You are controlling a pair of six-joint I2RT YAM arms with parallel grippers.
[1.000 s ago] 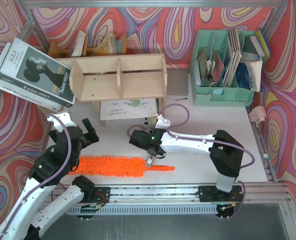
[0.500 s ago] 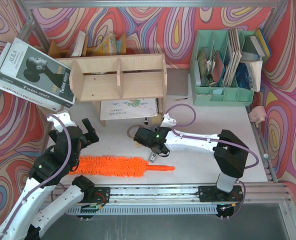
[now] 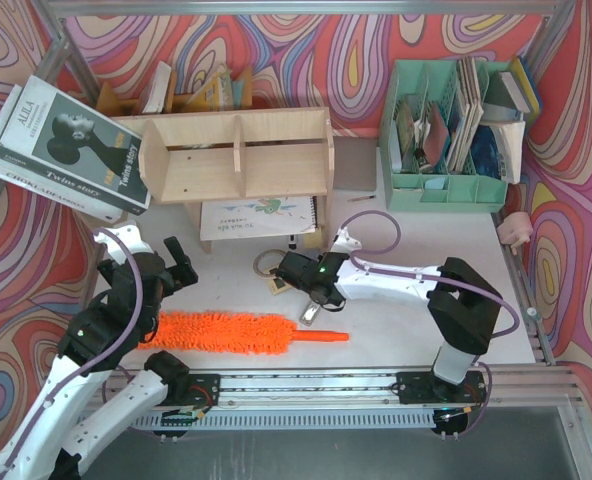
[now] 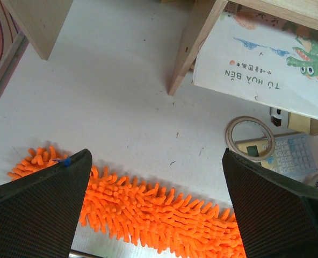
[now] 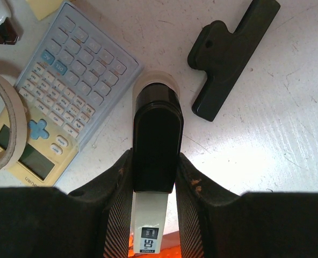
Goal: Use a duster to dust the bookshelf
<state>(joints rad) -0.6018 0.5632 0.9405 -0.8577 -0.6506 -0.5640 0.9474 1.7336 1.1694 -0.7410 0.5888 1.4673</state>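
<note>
While left end effector (image 4: 156, 172) gapes empty near duster (image 4: 164, 217) | right end effector (image 5: 154, 174) clamps black-capped tube (image 5: 157, 126).

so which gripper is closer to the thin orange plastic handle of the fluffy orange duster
Right. The right gripper, shut on a black-capped white tube, is right beside the handle; the open left gripper is by the duster's fluffy far end.

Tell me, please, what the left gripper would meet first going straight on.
Probably the bookshelf, ahead of the left gripper's open fingers; depth is unclear, maybe the table just before it.
</note>
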